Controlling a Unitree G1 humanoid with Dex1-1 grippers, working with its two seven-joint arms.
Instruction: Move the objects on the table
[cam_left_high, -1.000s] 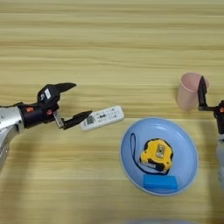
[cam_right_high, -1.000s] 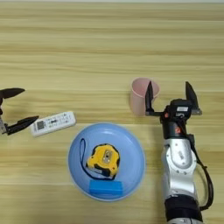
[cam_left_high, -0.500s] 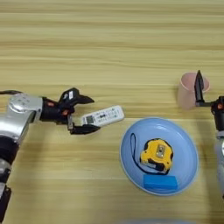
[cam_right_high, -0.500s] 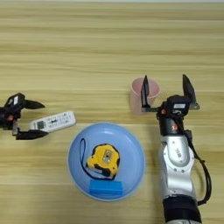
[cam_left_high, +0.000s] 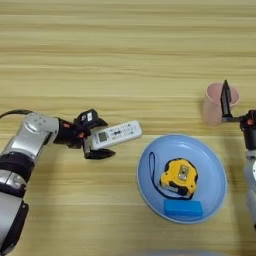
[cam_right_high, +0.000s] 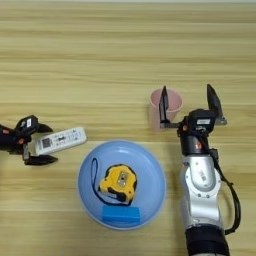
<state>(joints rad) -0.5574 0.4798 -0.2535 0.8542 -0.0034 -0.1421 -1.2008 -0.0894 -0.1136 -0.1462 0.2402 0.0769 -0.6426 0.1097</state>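
Worktop: broad light wooden worktop (cam_left_high: 125, 50).
Left hand (cam_left_high: 96, 137): fingers spread around the end of the slim white remote with grey screen (cam_left_high: 113, 135) — we see no grip yet.
Right hand (cam_right_high: 189, 102): open, one finger above the small pale pink plastic cup (cam_right_high: 166, 107).
Progress: we judge the flat blue rectangular block (cam_left_high: 182, 208) placed — it lies in the round blue plate (cam_left_high: 210, 165) beside a yellow tape measure (cam_left_high: 179, 176).

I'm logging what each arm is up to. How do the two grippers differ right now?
The left gripper reaches in from the left edge, its fingers straddling the end of the white remote lying flat on the table. The right gripper points away up the table, one finger over the pink cup, the other out past its right side. The left works low and sideways, the right stands taller. Both are open.
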